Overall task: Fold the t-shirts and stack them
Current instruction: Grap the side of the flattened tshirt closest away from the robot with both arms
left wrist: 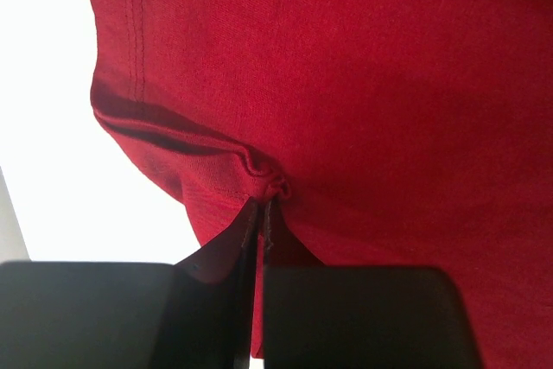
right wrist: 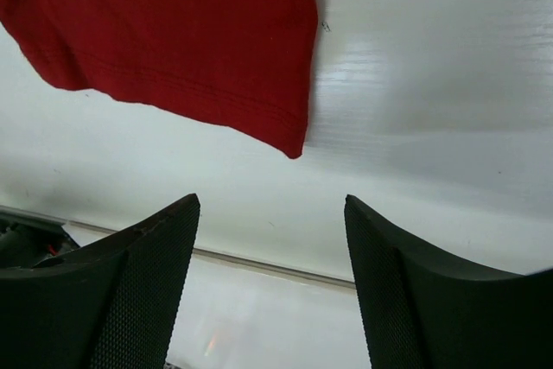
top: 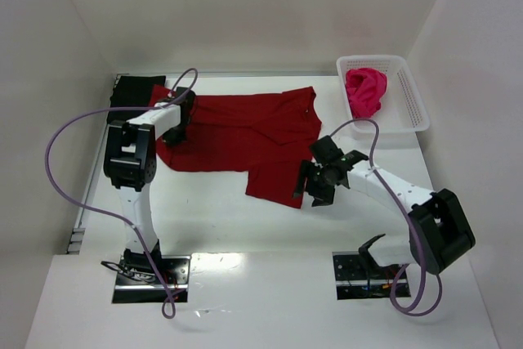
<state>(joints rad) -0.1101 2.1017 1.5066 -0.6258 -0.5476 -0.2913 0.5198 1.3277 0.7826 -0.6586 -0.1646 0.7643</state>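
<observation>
White walls close in a white bench (top: 212, 222), seen from overhead with both arm bases at the bottom of the frame. We find the dark red t-shirt (top: 237, 132) spread flat across the upper middle of that view, with one part reaching down toward the centre. The black t-shirt (top: 135, 89) lies at the upper left, partly hidden behind the left arm. The pink t-shirt (top: 365, 91) sits bunched inside the white lattice basket (top: 413, 104) at the upper right.

The left end effector (top: 180, 120) is down at the red shirt's left edge, where the overhead view hides its tips. Its wrist view shows more: the fingers (left wrist: 216, 257) are clenched together, pinching a small puckered ridge of red cloth beside a stitched hem. The right end effector (top: 315, 181) sits at the shirt's lower right edge. From its wrist camera we see two black textured pads spread apart, gripping nothing, with bare bench between them. The shirt's hemmed corner lies in the upper left of that frame, apart from the tips.
</observation>
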